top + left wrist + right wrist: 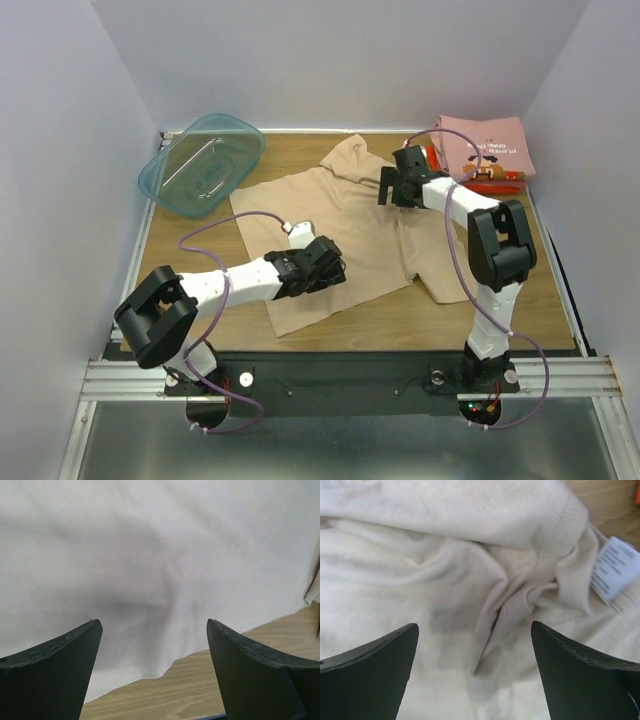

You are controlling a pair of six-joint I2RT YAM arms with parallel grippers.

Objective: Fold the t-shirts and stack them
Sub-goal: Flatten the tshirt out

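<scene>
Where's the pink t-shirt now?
In the top view, the pink t-shirt lies folded at the far right corner of the table, atop the red-orange one.

Tub (200, 165) left; stacked shirts (490, 150) right

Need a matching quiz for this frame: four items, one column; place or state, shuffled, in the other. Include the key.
Column 1
1. tan t-shirt
2. pink t-shirt
3. teal tub
4. left hand

Column 2
A. far left corner of the table
B. spread out mid-table
C. folded, on top of the red-orange t-shirt, far right corner
D. open, over the tan t-shirt close to its near edge

Pairs: 1-B, 2-C, 3-A, 4-D
</scene>
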